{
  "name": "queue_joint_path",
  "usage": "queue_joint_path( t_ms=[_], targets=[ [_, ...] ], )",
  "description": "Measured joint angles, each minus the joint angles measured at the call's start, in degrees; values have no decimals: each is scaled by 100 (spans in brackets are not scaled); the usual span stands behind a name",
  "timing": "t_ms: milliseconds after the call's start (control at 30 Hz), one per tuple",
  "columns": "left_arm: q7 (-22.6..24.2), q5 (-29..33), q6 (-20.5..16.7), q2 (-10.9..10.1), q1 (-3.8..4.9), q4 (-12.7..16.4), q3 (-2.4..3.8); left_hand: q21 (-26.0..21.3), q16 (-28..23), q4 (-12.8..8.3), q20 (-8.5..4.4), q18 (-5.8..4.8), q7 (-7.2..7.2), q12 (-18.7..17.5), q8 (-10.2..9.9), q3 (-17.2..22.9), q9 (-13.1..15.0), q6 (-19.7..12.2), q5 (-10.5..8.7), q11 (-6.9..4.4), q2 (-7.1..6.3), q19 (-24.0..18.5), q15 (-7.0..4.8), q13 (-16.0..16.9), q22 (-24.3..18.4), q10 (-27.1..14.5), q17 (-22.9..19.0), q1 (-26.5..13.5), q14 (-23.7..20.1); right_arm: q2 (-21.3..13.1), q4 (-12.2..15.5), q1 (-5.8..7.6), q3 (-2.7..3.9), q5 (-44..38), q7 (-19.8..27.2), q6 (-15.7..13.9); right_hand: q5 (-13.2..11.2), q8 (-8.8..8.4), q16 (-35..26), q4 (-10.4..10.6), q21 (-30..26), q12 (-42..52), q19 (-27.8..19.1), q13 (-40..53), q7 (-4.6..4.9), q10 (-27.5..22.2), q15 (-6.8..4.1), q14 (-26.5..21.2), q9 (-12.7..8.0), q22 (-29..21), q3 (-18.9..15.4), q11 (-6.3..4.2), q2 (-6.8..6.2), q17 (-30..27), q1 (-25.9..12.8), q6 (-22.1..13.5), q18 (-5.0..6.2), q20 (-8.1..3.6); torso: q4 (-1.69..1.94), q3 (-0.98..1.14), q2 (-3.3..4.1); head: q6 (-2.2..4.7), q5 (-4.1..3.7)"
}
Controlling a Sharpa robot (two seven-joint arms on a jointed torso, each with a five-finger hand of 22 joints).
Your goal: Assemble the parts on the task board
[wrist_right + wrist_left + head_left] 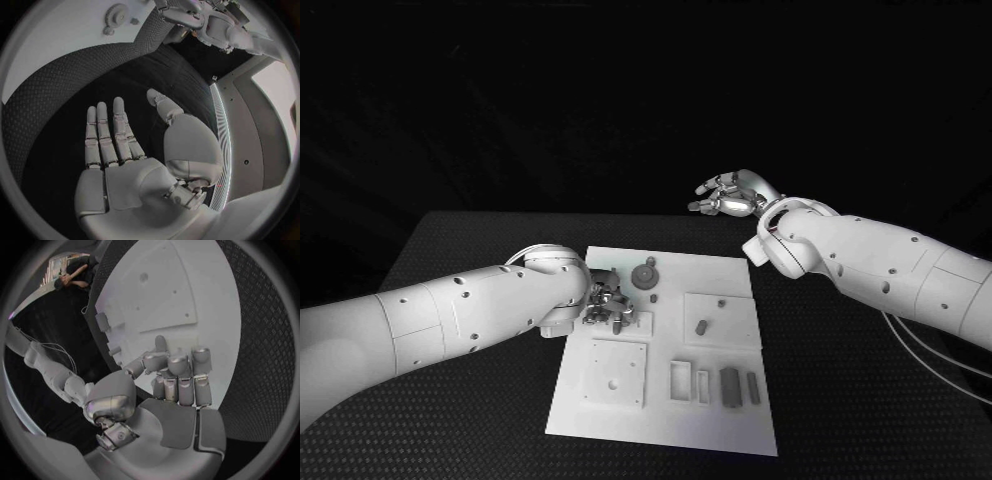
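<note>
While the left hand (606,308) sits low over the task board (733,420) at its left edge, fingers curled in tight; the left wrist view shows those fingers (178,382) bent down toward the white plate, and I cannot tell if anything is pinched under them. Right hand (730,195) is up off the board, past its far right corner, over the black table (459,240). In the right wrist view its fingers (105,135) are straight and spread wide, palm bare, holding nothing.

Board lies flat mid-table, long side running away from the robot. Parts on it, placed against the board:
- gear (646,273), grey, round, toothed, near the far edge, just right of the left hand; also seen in the right wrist view (115,14).
- small peg (702,324), dark, about board centre, inside a square outline.
- two dark bars (741,387) side by side near the right edge, near end of the board, lying lengthwise.
- rectangular frame (681,380), pale, just left of the bars.
- square plate (616,373) with small holes, near-left part of the board, below the left hand.

Left hand and gear are close; touching or not, cannot tell.
</note>
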Motion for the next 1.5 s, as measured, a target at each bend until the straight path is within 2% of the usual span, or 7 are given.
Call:
queue_joint_path(
  t_ms=[333,633,767,967,1167,1233,1500],
  targets=[
    [-19,-5,-17,-17,-6,-57,-4,-23,45,-39,25,0,-52,0,27,-710,21,11,-20,-101,-530,-36,-29,-31,-1,-172,-44,-395,-28,-3,-2,0,0,0,-1,1,0,0,0,0,-23,0,-8,-23,0,0,0,0,-13,7,0,0,0,-13,0,-1,0,8,0,-1,0,4,-7],
    [-20,-1,-61,-90,-7,-46,10,-23,45,-69,29,0,-51,0,27,-784,28,-31,-20,-103,-653,-73,-29,-46,-1,-174,-66,-376,-28,-7,-6,-1,-1,0,-1,1,0,0,0,0,-23,0,-21,-43,5,0,21,-21,-19,17,-32,0,0,-21,0,-5,0,22,0,-1,-1,12,-18],
    [-4,83,-121,-153,-11,-21,116,-53,45,-87,41,0,-18,0,25,-802,25,-130,-20,-109,-771,-84,-60,-84,-2,-184,-109,-258,-89,-15,-17,-3,-1,1,-1,1,0,0,0,0,-23,0,-21,-51,8,0,21,-21,-25,21,-32,0,0,-27,0,-8,0,21,0,-1,-1,25,-22],
    [64,462,-301,-229,39,-18,516,-312,-258,-218,133,1,155,-338,-225,-770,-70,-568,-20,98,-936,-340,70,-292,-28,-434,-326,-20,-413,-27,-42,-4,0,1,0,0,0,0,0,0,-45,22,-21,-57,9,0,20,-21,-25,26,-32,0,0,-32,0,-9,0,21,0,0,-4,66,-30],
    [158,693,-431,-265,268,-185,567,-584,-555,-387,206,-15,325,-655,-384,-720,-136,-950,-20,261,-862,-584,237,-477,-135,-723,-521,422,-690,-27,-70,-4,0,1,1,0,0,0,0,0,-45,22,-42,-64,10,0,36,-36,-30,26,-32,0,0,-32,0,-10,0,1,1,3,-4,108,-35],
    [188,703,-464,-229,334,-376,573,-808,-829,-466,265,-135,437,-941,-440,-691,-153,-1153,14,358,-846,-802,384,-637,-218,-970,-670,642,-940,-26,-80,-4,0,1,1,0,0,0,0,0,-45,22,-41,-64,10,0,36,-36,-30,26,-32,0,0,-32,0,-10,0,1,1,5,-4,122,-35],
    [264,653,-490,144,368,-1252,569,-1176,-1264,-286,336,-136,541,-1427,-440,-833,-160,-1340,14,458,-825,-933,598,-940,-356,-1073,-925,749,-1065,-12,-98,-6,0,1,2,0,0,0,0,0,-45,22,-41,-70,14,0,36,-36,-30,30,-31,0,0,-37,0,-15,-1,1,-15,5,10,160,-37]
  ],
)
